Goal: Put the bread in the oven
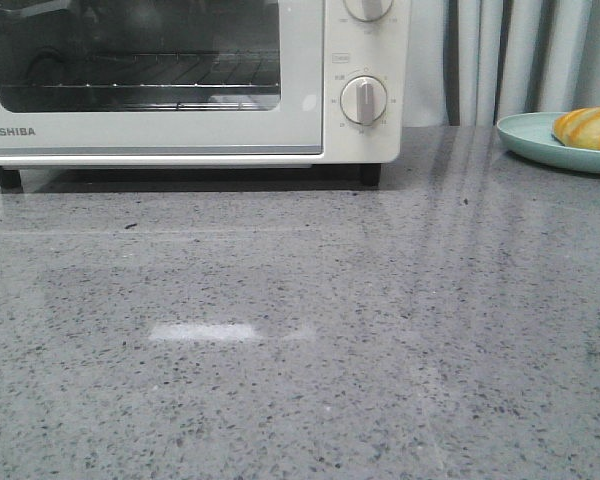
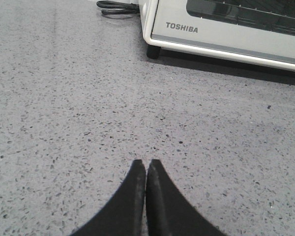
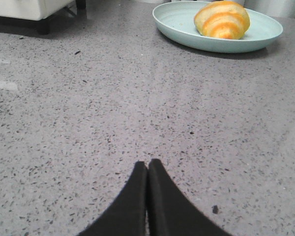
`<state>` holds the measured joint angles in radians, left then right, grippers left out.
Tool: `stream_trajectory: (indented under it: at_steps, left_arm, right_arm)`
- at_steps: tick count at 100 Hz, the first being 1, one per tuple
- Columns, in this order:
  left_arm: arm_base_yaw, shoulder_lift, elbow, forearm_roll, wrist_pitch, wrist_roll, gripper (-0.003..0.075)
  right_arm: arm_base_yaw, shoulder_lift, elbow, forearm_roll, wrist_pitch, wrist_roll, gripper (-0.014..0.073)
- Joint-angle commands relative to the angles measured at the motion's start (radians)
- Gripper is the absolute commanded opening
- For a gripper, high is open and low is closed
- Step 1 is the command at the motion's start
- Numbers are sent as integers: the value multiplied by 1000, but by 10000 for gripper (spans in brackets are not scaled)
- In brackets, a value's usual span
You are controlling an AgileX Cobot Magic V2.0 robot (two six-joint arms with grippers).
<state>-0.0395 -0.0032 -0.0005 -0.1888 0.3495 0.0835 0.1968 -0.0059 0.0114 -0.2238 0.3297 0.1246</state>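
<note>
On the pale green plate [image 3: 177,27] at my far right lies the bread [image 3: 222,19]; the oven [image 1: 180,130] door is shut. Both the left claw [image 2: 146,167] and right claw [image 3: 147,167] are pinched closed, empty. Grabbing bread first risks nowhere to put it.

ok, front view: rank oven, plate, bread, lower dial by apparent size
1. oven, cropped by the frame but by far the largest
2. plate, cut off at the right edge
3. bread and lower dial: look similar, and the bread is cropped, so unranked
</note>
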Motion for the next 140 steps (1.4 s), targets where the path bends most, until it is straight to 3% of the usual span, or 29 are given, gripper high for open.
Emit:
stream_trajectory:
  at_steps: [1, 14, 28, 45, 52, 64, 74, 84, 97, 113, 127, 140]
  left_arm:
    - [1, -32, 24, -13, -60, -9, -21]
    - [1, -32, 24, -9, -60, -9, -21]
    - [1, -32, 24, -49, -96, -9, -21]
    - [1, -32, 24, -704, -221, -11, -21]
    - [1, -32, 24, -849, -271, -11, -21]
    - [1, -32, 22, -949, -314, -11, -21]
    - [1, -32, 22, -985, -307, -11, -21]
    - [1, -32, 4, -1002, -283, -4, -21]
    - [1, -30, -105, -968, -167, 214, -21]
    - [1, 27, -285, -887, -61, 550, -22]
    - [1, 210, -430, -800, 18, 637, -22]
    - [-3, 437, -565, -807, 70, 699, -22]
  right_arm:
    - [-6, -24, 12, -6, -69, -10, -69]
    - [-6, -24, 10, -6, -140, -10, -69]
    - [-6, -24, 10, 50, -314, -1, -69]
    - [-6, -24, 10, 237, -506, -1, -69]
    - [-6, -24, 10, 314, -566, -1, -69]
    - [-6, -22, 10, 322, -572, -1, -69]
    - [-6, -22, 8, 368, -534, -1, -69]
    - [-6, -22, -3, 516, -528, -1, -69]
    - [-6, -20, -75, 550, -439, -3, -69]
    - [-6, 42, -235, 390, -207, -6, -69]
    - [-6, 160, -395, 242, -6, -8, -69]
    - [-6, 265, -486, 224, 5, -8, -69]
